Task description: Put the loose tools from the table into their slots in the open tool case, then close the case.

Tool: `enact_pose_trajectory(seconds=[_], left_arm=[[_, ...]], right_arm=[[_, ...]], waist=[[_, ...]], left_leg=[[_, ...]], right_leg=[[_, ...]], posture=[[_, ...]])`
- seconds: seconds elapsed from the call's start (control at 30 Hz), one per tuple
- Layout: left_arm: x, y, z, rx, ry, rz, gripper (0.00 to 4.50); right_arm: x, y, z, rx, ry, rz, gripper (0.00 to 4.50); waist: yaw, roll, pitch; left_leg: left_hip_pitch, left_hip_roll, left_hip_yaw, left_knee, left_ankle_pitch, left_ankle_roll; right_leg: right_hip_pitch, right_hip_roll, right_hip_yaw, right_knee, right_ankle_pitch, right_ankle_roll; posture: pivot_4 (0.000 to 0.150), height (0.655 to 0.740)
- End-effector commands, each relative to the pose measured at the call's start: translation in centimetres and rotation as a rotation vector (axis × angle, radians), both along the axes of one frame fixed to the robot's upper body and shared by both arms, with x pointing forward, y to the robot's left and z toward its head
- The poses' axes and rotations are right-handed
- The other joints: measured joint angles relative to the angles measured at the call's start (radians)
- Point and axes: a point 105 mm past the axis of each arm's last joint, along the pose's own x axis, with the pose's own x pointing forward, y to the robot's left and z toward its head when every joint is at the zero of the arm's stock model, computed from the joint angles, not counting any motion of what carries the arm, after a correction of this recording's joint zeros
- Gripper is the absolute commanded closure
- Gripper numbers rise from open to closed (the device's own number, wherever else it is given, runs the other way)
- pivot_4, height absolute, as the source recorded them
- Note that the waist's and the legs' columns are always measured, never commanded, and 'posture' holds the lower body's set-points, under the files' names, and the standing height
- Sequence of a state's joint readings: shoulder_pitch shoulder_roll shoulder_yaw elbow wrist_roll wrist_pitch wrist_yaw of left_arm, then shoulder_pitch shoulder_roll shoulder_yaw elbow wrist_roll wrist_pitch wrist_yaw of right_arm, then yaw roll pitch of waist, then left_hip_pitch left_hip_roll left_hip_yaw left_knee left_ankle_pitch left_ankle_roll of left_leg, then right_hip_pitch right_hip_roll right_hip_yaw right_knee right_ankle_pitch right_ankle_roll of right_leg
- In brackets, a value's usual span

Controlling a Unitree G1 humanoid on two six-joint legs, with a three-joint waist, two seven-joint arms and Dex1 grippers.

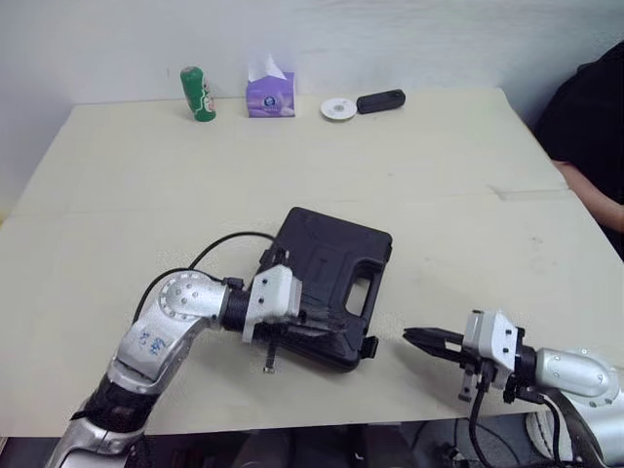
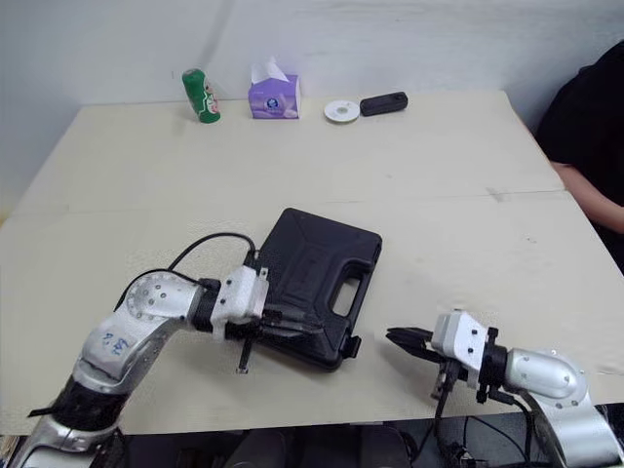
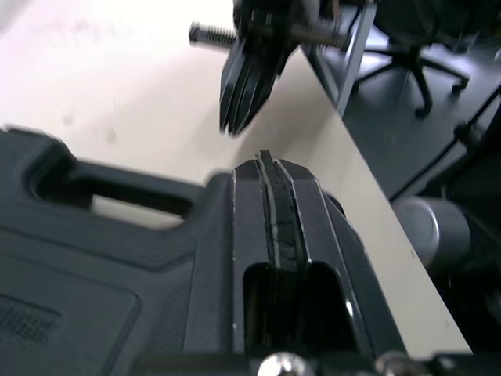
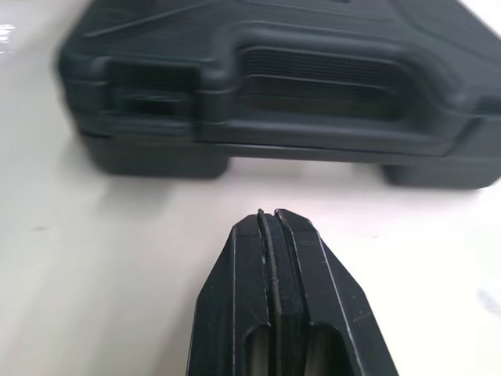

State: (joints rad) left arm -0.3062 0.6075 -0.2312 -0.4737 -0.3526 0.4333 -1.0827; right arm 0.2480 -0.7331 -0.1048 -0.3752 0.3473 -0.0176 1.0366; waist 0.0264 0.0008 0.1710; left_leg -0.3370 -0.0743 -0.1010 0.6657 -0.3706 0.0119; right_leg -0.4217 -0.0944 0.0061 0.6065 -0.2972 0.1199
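Observation:
The black tool case [image 1: 327, 258] lies on the table with its lid down and its handle cut-out [image 1: 363, 292] facing my right arm. My left gripper [image 1: 330, 325] is shut and moves above the lid at the case's near edge; the left wrist view shows its tip [image 3: 266, 160] over the lid beside the handle. A little to the right of the case, my right gripper [image 1: 413, 337] is shut with nothing in it. It hovers low over the table, pointing at the case's handle side [image 4: 313, 86] without touching it. The left wrist view also catches the right gripper [image 3: 244, 110].
Along the table's far edge stand a green can [image 1: 198, 94], a purple tissue box [image 1: 270, 95], a white round dish [image 1: 338, 108] and a black oblong object [image 1: 380, 100]. A person in black [image 1: 590, 117] sits at the right side. The table's front edge lies just below both grippers.

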Motion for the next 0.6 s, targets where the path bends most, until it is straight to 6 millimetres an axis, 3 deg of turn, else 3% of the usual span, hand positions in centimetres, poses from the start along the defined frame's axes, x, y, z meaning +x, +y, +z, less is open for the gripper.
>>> enact_pose_trajectory(seconds=[0.03, 0.13, 0.33, 0.6], left_arm=[[-1.0, -0.2, -0.8, 0.049, -0.035, -0.004, 4.42], [-1.3, -0.8, -1.1, 0.025, -0.005, 0.019, 4.42], [0.0, -1.1, -1.8, 0.048, 0.002, 0.104, 4.42], [1.0, -1.9, -2.7, 0.074, 0.003, 0.151, 4.42]], right_arm=[[-0.9, 0.8, -0.9, 0.005, 0.016, 0.042, 4.50], [-0.9, 1.2, -1.9, 0.018, 0.047, 0.039, 4.50], [-1.4, 2.5, -2.7, 0.031, 0.074, 0.067, 4.50], [-1.4, 3.4, -2.4, 0.048, 0.053, 0.062, 4.50]], waist=[[-0.001, 0.000, 0.002], [0.000, -0.001, 0.003], [0.004, -0.001, 0.003], [0.005, -0.001, 0.003]], left_leg=[[0.001, 0.000, 0.000, -0.001, 0.000, 0.000], [0.001, 0.000, 0.000, 0.000, 0.000, 0.000], [0.001, 0.000, -0.001, 0.000, 0.000, 0.000], [0.004, 0.000, -0.002, 0.001, 0.000, 0.000]], right_leg=[[0.001, 0.000, 0.000, 0.000, 0.000, 0.000], [0.001, 0.000, 0.000, 0.000, 0.000, 0.000], [0.002, 0.000, -0.001, -0.001, 0.000, 0.000], [0.005, 0.000, -0.001, -0.001, 0.000, 0.000]], posture=[[0.150, 0.7400], [0.150, 0.7400], [0.150, 0.7400], [0.150, 0.7400]])
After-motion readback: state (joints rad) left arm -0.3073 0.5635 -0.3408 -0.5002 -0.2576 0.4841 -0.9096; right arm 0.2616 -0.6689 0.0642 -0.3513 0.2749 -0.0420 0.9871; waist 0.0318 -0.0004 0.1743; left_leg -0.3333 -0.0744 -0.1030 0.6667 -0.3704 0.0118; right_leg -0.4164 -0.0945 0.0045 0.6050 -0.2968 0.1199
